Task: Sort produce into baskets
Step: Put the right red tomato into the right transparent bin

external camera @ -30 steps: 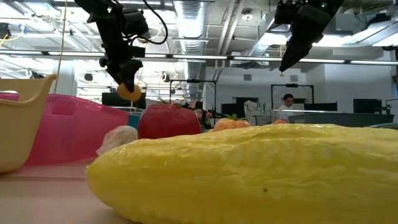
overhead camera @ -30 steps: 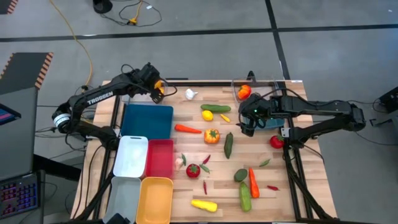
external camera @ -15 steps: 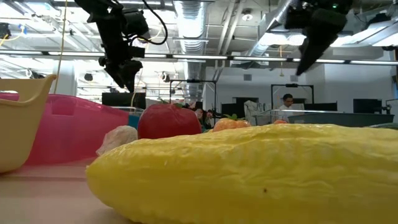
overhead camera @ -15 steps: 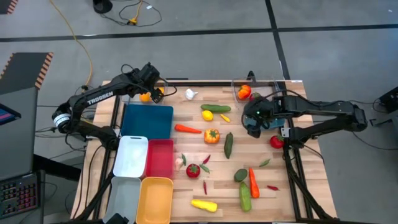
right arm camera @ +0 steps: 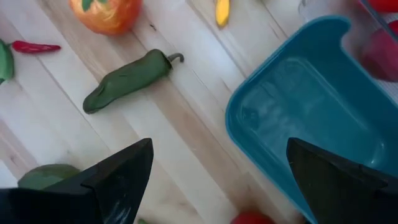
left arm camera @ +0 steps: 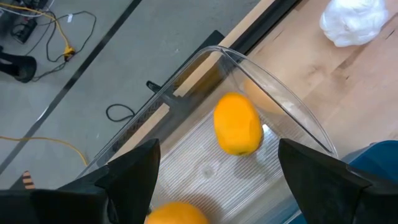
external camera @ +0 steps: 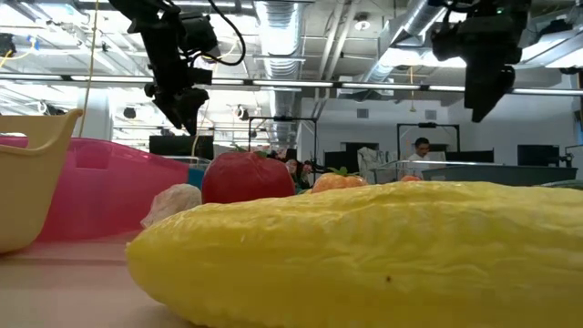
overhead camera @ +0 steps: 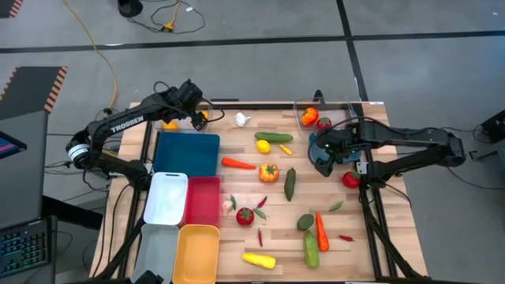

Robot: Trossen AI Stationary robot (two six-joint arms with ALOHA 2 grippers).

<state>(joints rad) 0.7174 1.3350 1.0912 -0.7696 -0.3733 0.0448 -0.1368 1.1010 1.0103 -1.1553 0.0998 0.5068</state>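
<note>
My left gripper (overhead camera: pixel 196 117) hangs open over a clear basket (left arm camera: pixel 292 118) at the table's far left corner. Two orange fruits (left arm camera: pixel 237 123) (left arm camera: pixel 177 213) lie on that basket's floor. My right gripper (overhead camera: pixel 322 151) stands open above the teal basket (right arm camera: pixel 311 118), pointing steeply down, with nothing between its fingers. Loose produce lies on the wood: a cucumber (overhead camera: pixel 274 137), a lemon (overhead camera: pixel 263 146), a carrot (overhead camera: pixel 238 164), an orange pepper (overhead camera: pixel 269 172), a tomato (overhead camera: pixel 245 215), white garlic (overhead camera: pixel 242 120) and a yellow squash (overhead camera: pixel 259 259).
Dark blue (overhead camera: pixel 188 152), white (overhead camera: pixel 166 197), red (overhead camera: pixel 203 201), grey-blue (overhead camera: pixel 158 251) and yellow (overhead camera: pixel 198 252) baskets line the left side. A second clear basket (overhead camera: pixel 312 114) at the far right holds red and orange produce. A green pepper (right arm camera: pixel 127 79) lies beside the teal basket.
My left gripper has opened and let go of an orange fruit, which fell into the clear basket and rolled toward the table's left edge. My right gripper has shifted a little toward the right edge, rolled, and tipped to point more steeply down.
</note>
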